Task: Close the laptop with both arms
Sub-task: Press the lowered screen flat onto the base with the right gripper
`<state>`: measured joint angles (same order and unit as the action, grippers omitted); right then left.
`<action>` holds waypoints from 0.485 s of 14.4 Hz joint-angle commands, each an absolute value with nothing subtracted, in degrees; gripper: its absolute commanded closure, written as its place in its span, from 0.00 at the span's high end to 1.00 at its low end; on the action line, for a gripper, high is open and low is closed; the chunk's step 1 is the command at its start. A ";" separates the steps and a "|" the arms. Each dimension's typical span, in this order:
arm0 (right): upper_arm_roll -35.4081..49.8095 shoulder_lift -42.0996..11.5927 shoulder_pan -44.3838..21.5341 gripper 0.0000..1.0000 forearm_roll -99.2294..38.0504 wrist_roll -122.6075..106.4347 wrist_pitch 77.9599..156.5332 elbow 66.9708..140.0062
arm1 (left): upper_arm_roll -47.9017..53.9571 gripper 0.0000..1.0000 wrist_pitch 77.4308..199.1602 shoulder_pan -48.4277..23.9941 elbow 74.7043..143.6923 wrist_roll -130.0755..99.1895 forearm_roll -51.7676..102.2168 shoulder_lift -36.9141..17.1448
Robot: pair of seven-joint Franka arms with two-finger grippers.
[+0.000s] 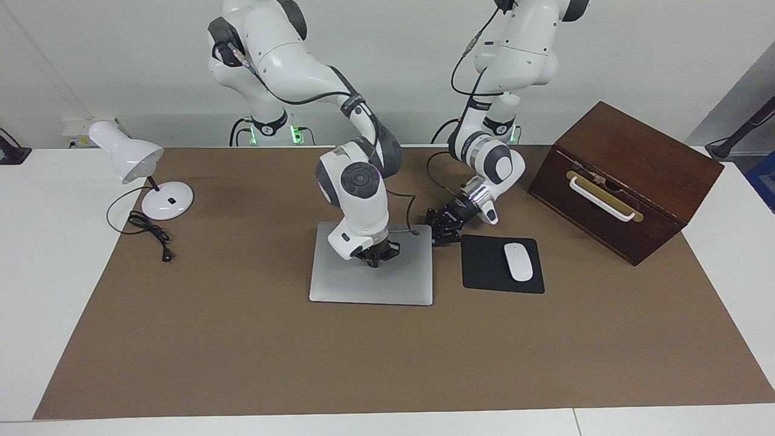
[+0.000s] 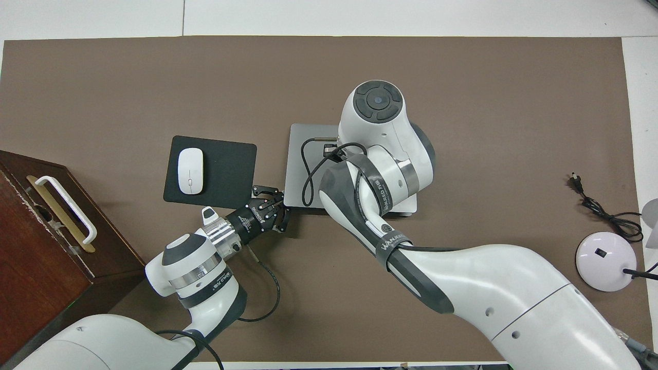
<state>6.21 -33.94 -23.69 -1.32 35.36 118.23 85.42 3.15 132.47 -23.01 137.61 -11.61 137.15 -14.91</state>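
Observation:
The silver-grey laptop [image 1: 363, 284] [image 2: 297, 169] lies flat on the brown mat with its lid down. My right gripper [image 1: 375, 259] points straight down, shut, with its tips on the lid's middle. In the overhead view it is hidden under the right arm's own wrist [image 2: 380, 139]. My left gripper [image 1: 440, 235] [image 2: 280, 205] is low and shut, with its tips at the laptop's corner nearest the robots, toward the left arm's end of the table, beside the mouse pad.
A black mouse pad [image 1: 484, 269] with a white mouse [image 1: 518, 261] lies beside the laptop toward the left arm's end. A dark wooden box [image 1: 623, 181] stands past it. A white desk lamp [image 1: 130, 157] and its cord [image 1: 151, 233] sit at the right arm's end.

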 commanded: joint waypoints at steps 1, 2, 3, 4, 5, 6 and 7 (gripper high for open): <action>6.50 -32.96 -23.29 0.00 -2.81 35.25 119.53 87.54 | 2.99 0.00 133.59 -22.41 136.58 -9.76 138.78 -17.31; 6.50 -32.87 -23.29 0.00 -2.81 35.24 119.44 87.54 | 2.99 0.00 133.59 -22.41 136.58 -9.76 138.78 -17.31; 6.50 -32.87 -23.29 0.00 -2.81 35.24 119.53 87.71 | 2.99 0.00 133.68 -22.41 136.58 -9.76 138.78 -17.31; 6.50 -32.87 -23.29 0.00 -2.81 35.24 119.53 87.98 | 2.99 0.00 133.59 -22.41 136.58 -9.67 138.78 -17.31; 6.50 -32.78 -23.29 0.00 -2.81 35.16 119.53 88.07 | 3.08 0.00 133.68 -22.41 136.58 -9.67 138.78 -17.31; 6.50 -32.87 -23.38 0.00 -2.81 35.16 119.44 88.15 | 2.99 0.00 133.59 -22.41 136.58 -9.75 138.78 -17.31; 6.50 -33.05 -23.55 0.00 -2.81 35.24 119.88 88.33 | 2.99 0.00 133.68 -22.41 136.58 -9.76 138.78 -17.31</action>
